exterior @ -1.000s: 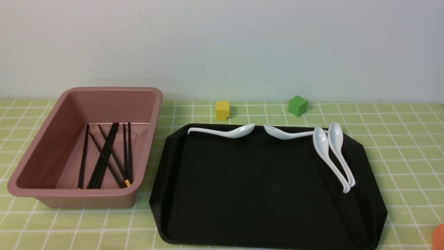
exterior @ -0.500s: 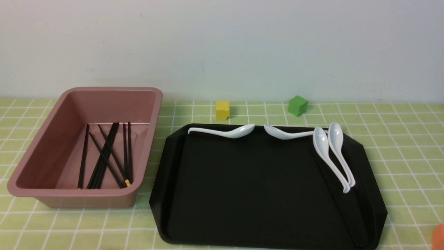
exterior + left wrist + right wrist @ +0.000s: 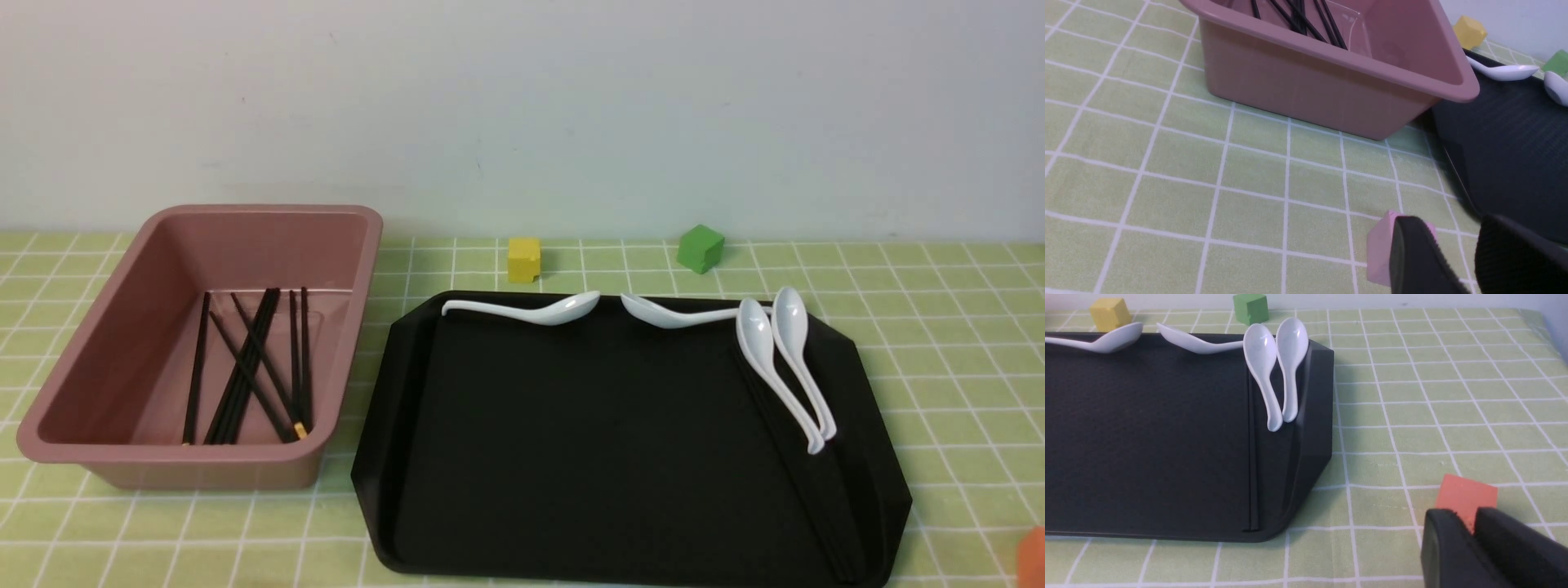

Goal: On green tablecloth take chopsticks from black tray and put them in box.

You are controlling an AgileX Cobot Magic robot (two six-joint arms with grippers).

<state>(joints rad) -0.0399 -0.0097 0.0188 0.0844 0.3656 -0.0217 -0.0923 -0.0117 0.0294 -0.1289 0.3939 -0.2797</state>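
The black tray (image 3: pixel 620 457), the widest thing, lay on the green tablecloth (image 3: pixel 963 367), with a strip of bare cloth between it and the box (image 3: pixel 196 474) to its left. Open cloth bordered the tray's right edge, and its middle and left floor were bare. The dusty-pink box held several black chopsticks, some crossing, a few showing gold bands.

The left gripper (image 3: pixel 1437 228) stood part open, near a pink block (image 3: pixel 1382 249); the right gripper (image 3: pixel 1459 516) was parted only narrowly, near a red block (image 3: pixel 1466 498).

Four white spoons (image 3: pixel 759 335) lay at the tray: two along the far edge, bowls facing each other, and two side by side at the right, handles toward the near side.

The chopsticks in the tray (image 3: pixel 796 465) were long, thin and black, hard to tell from its floor. They ran from far to near along its right side, slanting rightward toward the near edge, their far part close beside the spoons.

Smallest were a yellow cube (image 3: pixel 523 260) and a green cube (image 3: pixel 700 248) beyond the tray.
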